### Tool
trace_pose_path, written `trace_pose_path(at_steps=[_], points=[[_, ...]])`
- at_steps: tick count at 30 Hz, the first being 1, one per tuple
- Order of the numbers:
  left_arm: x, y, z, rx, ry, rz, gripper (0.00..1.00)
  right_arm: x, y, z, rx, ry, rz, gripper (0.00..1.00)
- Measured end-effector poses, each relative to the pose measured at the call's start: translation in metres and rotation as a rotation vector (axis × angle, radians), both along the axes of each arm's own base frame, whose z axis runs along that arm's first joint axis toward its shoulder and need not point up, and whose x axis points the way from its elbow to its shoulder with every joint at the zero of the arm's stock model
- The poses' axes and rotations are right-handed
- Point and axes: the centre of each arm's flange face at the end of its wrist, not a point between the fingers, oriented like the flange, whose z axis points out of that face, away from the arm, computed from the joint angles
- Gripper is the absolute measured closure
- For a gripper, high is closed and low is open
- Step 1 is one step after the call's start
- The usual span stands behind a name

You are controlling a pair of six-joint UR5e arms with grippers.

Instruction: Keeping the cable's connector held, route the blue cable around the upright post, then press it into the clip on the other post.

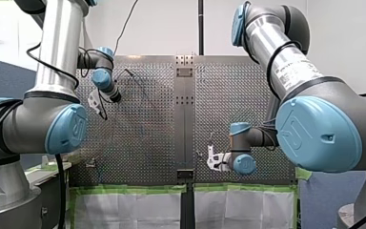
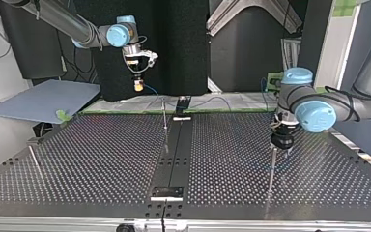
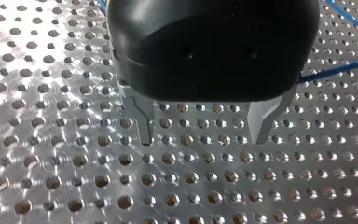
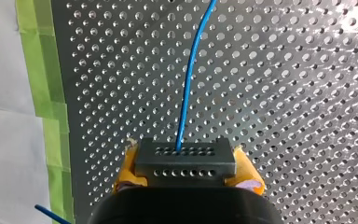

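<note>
The blue cable (image 4: 189, 84) leaves the connector (image 4: 185, 161) and runs straight ahead of our right gripper (image 4: 187, 169) over the perforated table (image 4: 307, 116), so its long axis follows the line of that gripper's reach. The connector is clamped between the gripper's yellow pads (image 4: 125, 171). In the top view it hangs raised over the table's far edge, left of centre, and the cable trails down from it toward the table.

Three thin upright posts show in the top view: a centre post (image 2: 164, 116), a right-hand post (image 2: 272, 166) and a left-hand post (image 2: 34, 159). We cannot tell which one carries the clip. No turn of cable shows at any of them, so we judge the routing not yet made.

Our left gripper (image 3: 203, 137) hovers low over the table beside the right-hand post, its metal fingers (image 3: 143, 119) spread apart with nothing between them. In its wrist view the cable passes beside the gripper's body, outside the fingers.

The coming move turns on this: the held end is nearest the centre post, while the free stretch lies off to one side of our left gripper, not in its gap
</note>
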Motion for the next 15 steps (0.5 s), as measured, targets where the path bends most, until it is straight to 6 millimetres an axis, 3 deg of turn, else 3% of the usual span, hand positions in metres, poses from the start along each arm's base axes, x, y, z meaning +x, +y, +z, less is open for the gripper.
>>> trace_pose_path(at_steps=[15], points=[[-0.023, 0.009, -0.043, -0.165, 0.081, -0.014, 0.00, 0.002, 0.000, 0.001, -0.008, -0.005, 0.005, 1.00]])
